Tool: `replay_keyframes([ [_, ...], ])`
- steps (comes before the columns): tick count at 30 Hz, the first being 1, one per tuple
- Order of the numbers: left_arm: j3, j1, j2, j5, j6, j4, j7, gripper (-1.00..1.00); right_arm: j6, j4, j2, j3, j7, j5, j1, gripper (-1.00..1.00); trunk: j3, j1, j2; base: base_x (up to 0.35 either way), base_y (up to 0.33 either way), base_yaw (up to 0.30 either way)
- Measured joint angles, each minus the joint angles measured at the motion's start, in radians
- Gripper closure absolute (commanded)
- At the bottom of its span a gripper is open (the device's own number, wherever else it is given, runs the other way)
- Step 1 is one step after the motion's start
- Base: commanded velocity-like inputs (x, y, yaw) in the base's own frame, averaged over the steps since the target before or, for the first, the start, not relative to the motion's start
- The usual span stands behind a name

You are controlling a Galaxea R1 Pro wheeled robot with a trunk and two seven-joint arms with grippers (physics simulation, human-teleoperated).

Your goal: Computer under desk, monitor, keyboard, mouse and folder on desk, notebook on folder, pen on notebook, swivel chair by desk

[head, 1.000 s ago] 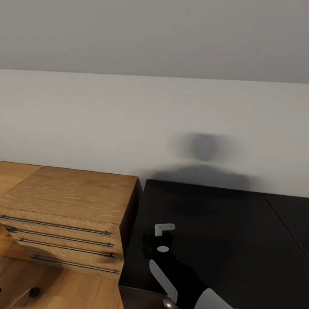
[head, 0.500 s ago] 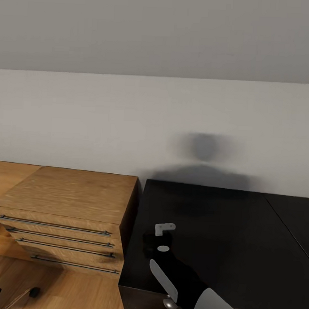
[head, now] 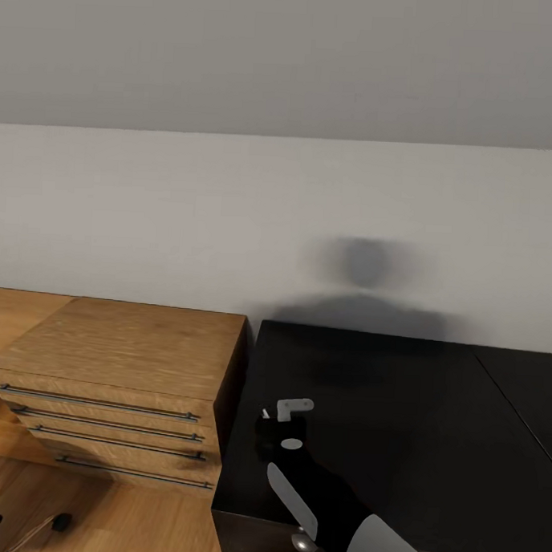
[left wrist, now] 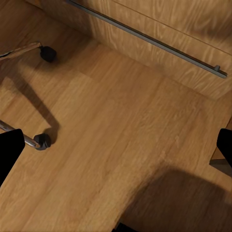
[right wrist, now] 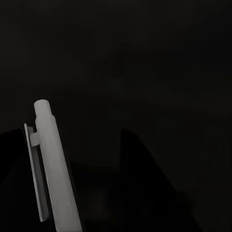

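Pen between right gripper's parted jaws, above desk [head: 399, 410] at lower centre of frame. Left gripper [left wrist: 116, 150] jaws apart over wood floor [left wrist: 111, 140]. Chair [left wrist: 29, 140] casters lower left, drawer chest [head: 112, 357] left.

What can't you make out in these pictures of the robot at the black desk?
- Right pincer, head view: black against the black desk, so whether it grips the pen cannot be told.
- Pen, right wrist view: its lower end is cut off by the picture's edge.
- Swivel chair, left wrist view: seat and back are cut off by the edge; legs and casters show.
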Motion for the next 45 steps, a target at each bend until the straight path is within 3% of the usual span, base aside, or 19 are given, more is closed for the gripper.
replay_keyframes([
  [11,0.0,0.0,0.0,0.0,0.0,0.0,-0.001,-1.0,0.01,-0.004,0.0,0.0,-0.003,0.004,0.0,1.0,0.0,0.0,0.0,0.0,0.0,0.0],
  [14,0.0,0.0,0.0,0.0,0.0,0.0,-0.001,-1.0,0.049,-0.019,0.0,0.0,-0.003,0.003,0.0,1.0,0.0,0.0,0.0,0.0,0.0,0.0],
  [33,0.0,0.0,0.0,0.0,0.0,0.0,-0.001,-1.0,0.104,-0.041,0.0,-0.017,-0.002,-0.005,0.0,1.0,0.0,0.0,0.0,0.0,0.0,0.0],
  [37,0.0,0.0,0.0,0.0,0.0,0.0,0.0,-1.0,0.204,-0.079,0.0,-0.09,0.0,-0.03,0.0,1.0,0.0,0.0,0.0,0.0,0.0,0.0],
  [45,0.0,0.0,0.0,0.0,0.0,0.0,0.0,-1.0,0.251,-0.098,0.0,-0.133,0.002,-0.046,0.0,1.0,0.0,0.0,0.0,0.0,0.0,0.0],
])
